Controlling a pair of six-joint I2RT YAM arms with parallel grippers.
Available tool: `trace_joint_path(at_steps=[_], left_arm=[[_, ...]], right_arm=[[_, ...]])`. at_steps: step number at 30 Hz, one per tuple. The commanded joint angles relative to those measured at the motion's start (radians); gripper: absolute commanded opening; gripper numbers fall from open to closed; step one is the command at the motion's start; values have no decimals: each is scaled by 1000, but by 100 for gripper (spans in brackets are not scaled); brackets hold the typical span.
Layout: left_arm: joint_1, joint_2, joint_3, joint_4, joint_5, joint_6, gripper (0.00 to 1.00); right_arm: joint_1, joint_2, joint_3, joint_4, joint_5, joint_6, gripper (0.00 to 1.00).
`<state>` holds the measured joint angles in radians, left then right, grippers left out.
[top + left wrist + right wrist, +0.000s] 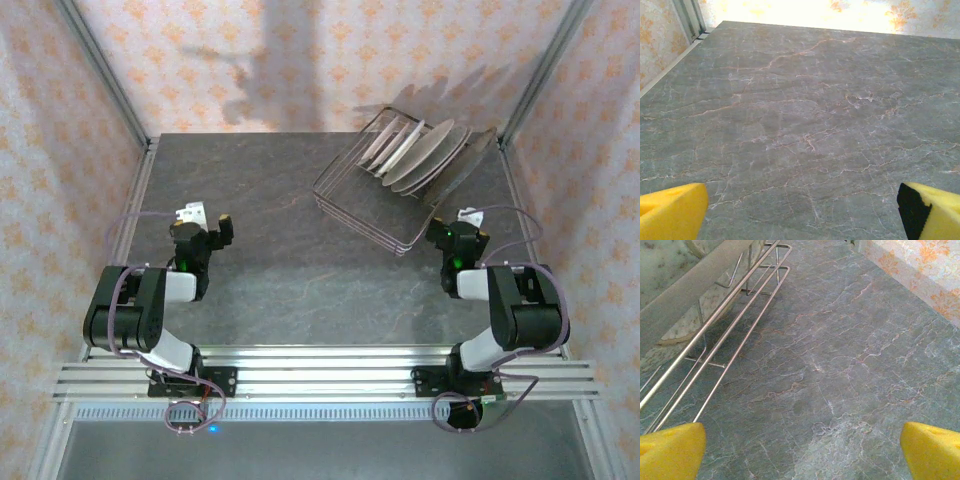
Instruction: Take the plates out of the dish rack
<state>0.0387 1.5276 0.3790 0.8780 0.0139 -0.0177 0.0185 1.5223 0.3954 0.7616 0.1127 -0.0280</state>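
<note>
**Tabletop** [290, 290]: dark veined stone surface, bare across the left and centre.

**Dish rack** [358, 218]: wire basket, set askew in the far right quarter of the tabletop. Its near corner points toward the right arm.

**Plates** [425, 155]: several, none yet unloaded. They stand on edge in the far half of the dish rack, in a row and leaning over, rims running diagonally from near-left to far-right.

**Right gripper** [455, 226]: the nearer of the two, just short of the rack's near corner. In its wrist view the rack's wires and a plate rim lie ahead and to the left. Jaws spread wide, holding nothing and touching nothing.

**Left gripper** [208, 220]: well apart from the rack, which lies far off to its right and ahead. Jaws spread wide, empty, over bare stone.

Judgement: first reach suits the right arm.
</note>
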Motion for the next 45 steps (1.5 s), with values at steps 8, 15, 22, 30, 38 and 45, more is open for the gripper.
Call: trace_joint_path(at_steps=[8,15,22,30,38,45], left_arm=[[-7,1,-2,22,-31,5,99],[-7,2,-2,21,-31,6,100],[-7,2,-2,21,-31,5,99],[-9,-27,-67,135,-118,-23,99],[-66,-334,-59,-98,-342,-34,99],[-125,-489,293,-386,-550,-41,99]], right_arm=[[11,1,20,22,-42,-9,99],[11,1,20,22,-43,-9,99],[11,2,21,22,-42,-9,99],[27,-159,-12,-46,159,50,99],[23,-541,90,-368,497,57,99],[-7,-583,715,-1077,491,315,99]])
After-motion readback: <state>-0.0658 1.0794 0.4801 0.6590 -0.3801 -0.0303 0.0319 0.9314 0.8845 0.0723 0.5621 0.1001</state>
